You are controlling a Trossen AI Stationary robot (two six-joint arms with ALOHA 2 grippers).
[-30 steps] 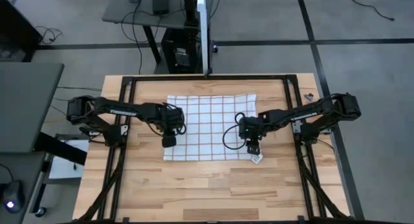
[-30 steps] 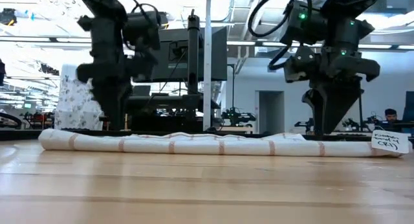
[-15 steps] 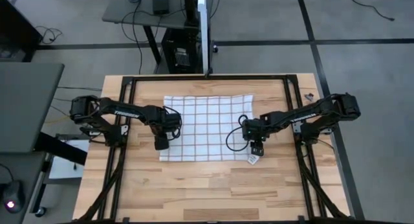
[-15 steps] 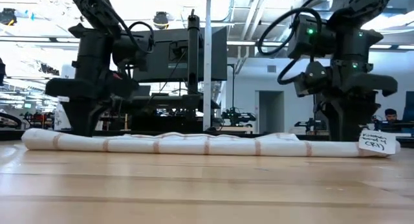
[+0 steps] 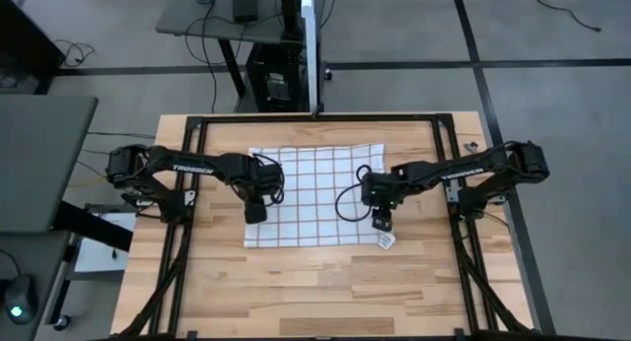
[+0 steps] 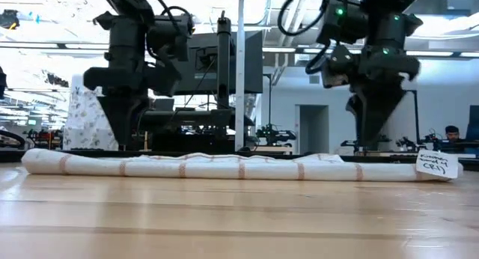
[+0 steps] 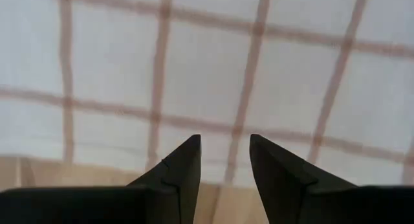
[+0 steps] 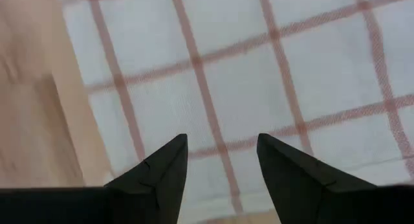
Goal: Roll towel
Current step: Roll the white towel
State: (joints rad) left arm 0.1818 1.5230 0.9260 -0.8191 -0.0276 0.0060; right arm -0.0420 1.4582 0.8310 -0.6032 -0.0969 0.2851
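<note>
Bench (image 5: 315,282) carries the towel (image 5: 315,183), lying mostly flat mid-bench between my two arms, with its near edge flat and running across the low view. My left jaws (image 5: 255,214) hang released over the towel's near-left corner and my right jaws (image 5: 381,222) hang released over its near-right edge, both lifted clear of the cloth and holding nothing. Small white tag (image 6: 436,164) sticks out at the towel's near-right corner.
</note>
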